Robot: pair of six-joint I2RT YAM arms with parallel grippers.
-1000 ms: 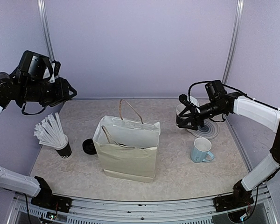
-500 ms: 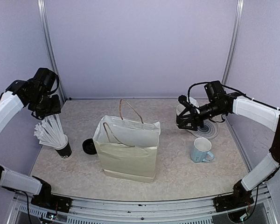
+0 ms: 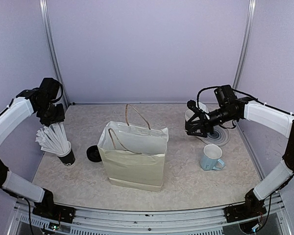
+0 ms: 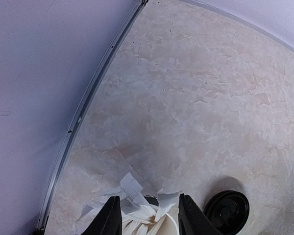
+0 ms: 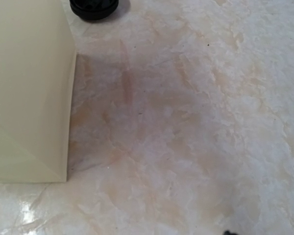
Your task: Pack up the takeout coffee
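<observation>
The desk (image 3: 186,181) is a pale marbled surface. At its centre a cream paper bag (image 3: 134,164) stands upright with its mouth open, and its two cord handles rise toward 12 o'clock.

The left end effector (image 3: 53,117) hangs at 9 o'clock from the bag, just above a black cup of white sticks (image 3: 63,147). In the left wrist view its two fingers (image 4: 111,218) stand apart, and the paper-wrapped stick tops show in the gap.

The right end effector (image 3: 193,126) is at 2 o'clock from the bag, right against a takeout cup (image 3: 188,116). The cup is black outside with a white inside and has no lid on it. I cannot tell whether the fingers are clamped on it or only close around it, nor whether it rests on the desk.

A light-blue mug (image 3: 211,157) stands at 3 o'clock from the bag. A grey round mat (image 3: 220,138) lies between the mug and the takeout cup.

A black lid (image 3: 93,153) lies flat on the desk at 9 o'clock, just beside the bag, between it and the cup of white sticks.
</observation>
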